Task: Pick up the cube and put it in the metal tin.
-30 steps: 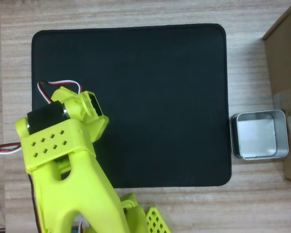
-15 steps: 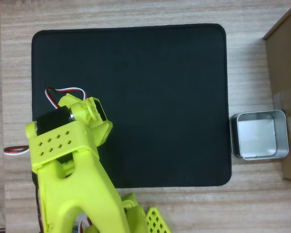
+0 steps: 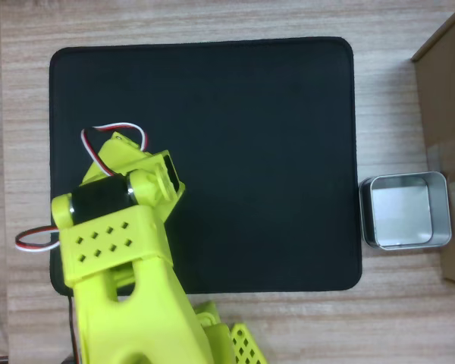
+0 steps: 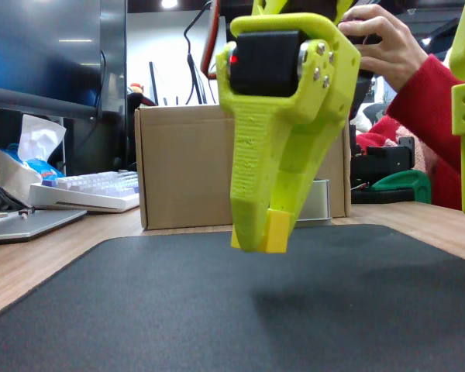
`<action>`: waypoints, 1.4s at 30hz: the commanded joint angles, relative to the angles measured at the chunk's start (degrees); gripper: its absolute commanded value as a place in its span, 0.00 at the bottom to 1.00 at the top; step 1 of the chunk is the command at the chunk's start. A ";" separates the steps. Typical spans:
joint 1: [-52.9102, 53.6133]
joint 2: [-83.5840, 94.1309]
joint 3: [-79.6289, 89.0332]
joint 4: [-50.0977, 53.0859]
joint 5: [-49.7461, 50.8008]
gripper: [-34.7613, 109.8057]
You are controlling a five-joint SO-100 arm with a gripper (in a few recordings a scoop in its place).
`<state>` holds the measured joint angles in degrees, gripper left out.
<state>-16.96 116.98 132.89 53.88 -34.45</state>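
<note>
Overhead view shows my gripper [image 3: 153, 176], pinching the golden-yellow cube [image 4: 277, 232] above the black mat [image 3: 250, 114], well left of the metal tin [image 3: 442, 211].

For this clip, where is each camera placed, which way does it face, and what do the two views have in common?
Overhead view: above the table, looking straight down at the black mat and the metal tin; the lime arm's upper side shows.
Fixed view: low at mat level, looking across it toward the cardboard box; the end effector hangs there shut on the cube, above the mat.
Shared: both show the mat, the arm, the box and the tin.
</note>
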 commanded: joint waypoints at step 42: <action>61.26 39.37 -1.67 1.85 12.48 0.24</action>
<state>42.98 156.88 132.01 55.99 -20.65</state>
